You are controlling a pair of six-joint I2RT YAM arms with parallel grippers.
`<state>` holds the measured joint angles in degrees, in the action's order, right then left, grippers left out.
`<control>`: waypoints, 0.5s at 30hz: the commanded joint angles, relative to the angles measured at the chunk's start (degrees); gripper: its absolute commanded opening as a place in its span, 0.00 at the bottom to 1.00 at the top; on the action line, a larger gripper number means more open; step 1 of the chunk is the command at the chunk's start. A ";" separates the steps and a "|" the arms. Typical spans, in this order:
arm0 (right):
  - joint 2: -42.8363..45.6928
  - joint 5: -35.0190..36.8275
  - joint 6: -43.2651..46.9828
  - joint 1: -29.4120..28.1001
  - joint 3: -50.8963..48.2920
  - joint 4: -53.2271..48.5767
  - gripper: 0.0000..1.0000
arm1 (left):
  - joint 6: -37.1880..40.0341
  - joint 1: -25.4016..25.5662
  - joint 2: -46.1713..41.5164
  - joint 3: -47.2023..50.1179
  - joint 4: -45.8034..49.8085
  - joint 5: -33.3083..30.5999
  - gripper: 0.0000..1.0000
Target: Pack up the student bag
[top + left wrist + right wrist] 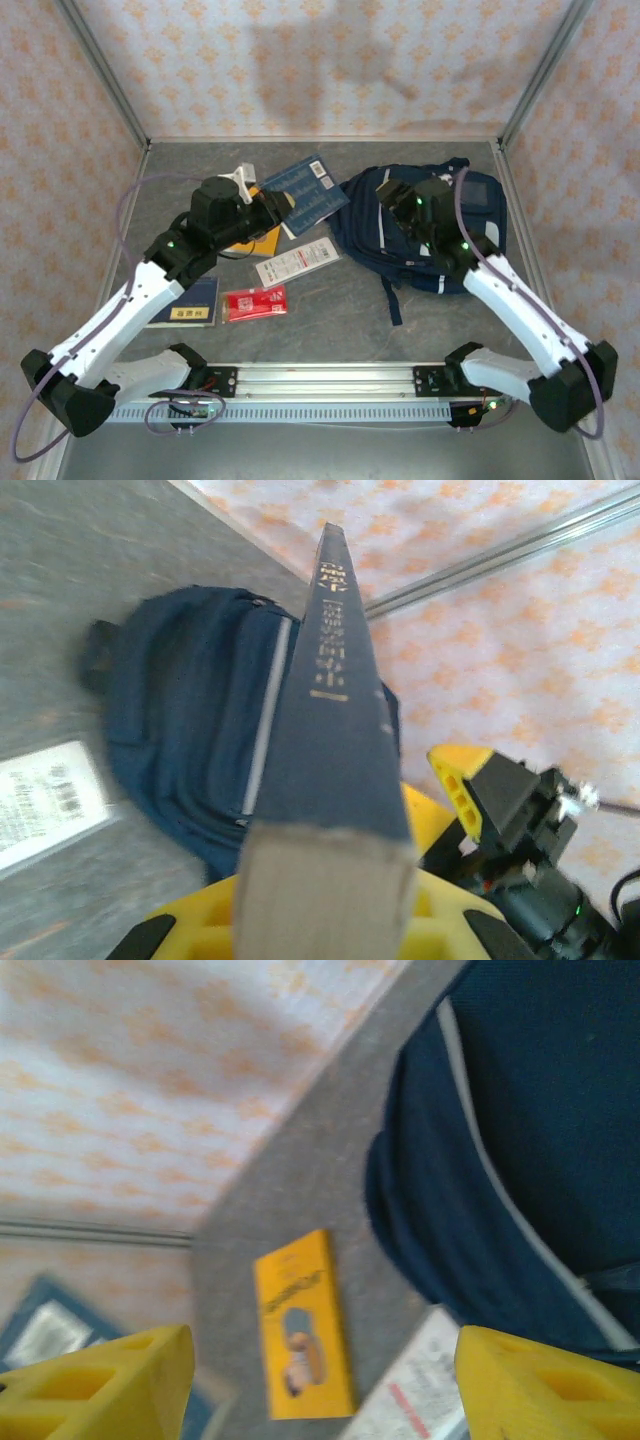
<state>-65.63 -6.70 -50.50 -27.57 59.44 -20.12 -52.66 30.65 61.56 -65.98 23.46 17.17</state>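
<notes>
Grey table; student bag under right gripper

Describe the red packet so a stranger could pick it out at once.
Start at the navy backpack on the right half of the table and look left, toward the near edge. The red packet lies flat there, between a dark blue booklet on its left and a longer white packet behind it. It is the only all-red thing there.
</notes>
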 commanded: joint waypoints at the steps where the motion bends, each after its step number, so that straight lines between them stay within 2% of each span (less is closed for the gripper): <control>1: -11.24 -2.44 16.05 0.59 8.34 -16.88 0.70 | 8.82 -0.83 -0.29 -5.28 15.00 -3.66 0.00; 4: -22.61 -0.95 22.88 0.59 18.50 -24.95 0.72 | 11.09 -0.98 0.57 -7.63 19.42 -5.43 0.00; 8: -33.40 2.91 28.09 0.68 28.93 -29.89 0.76 | 10.00 -1.18 1.68 -7.86 21.92 -7.87 0.00; 12: -44.23 8.81 29.79 0.77 41.07 -37.14 0.78 | 8.78 -0.91 1.88 -6.06 19.21 -6.14 0.00; 15: -50.29 10.74 30.09 0.85 47.11 -39.65 0.78 | 10.81 -0.48 1.71 -6.99 21.04 -8.18 0.00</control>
<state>-113.01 -1.02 -23.55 -26.94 102.32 -52.29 -43.99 30.00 63.92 -72.12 43.59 11.57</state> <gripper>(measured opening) 0.780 0.113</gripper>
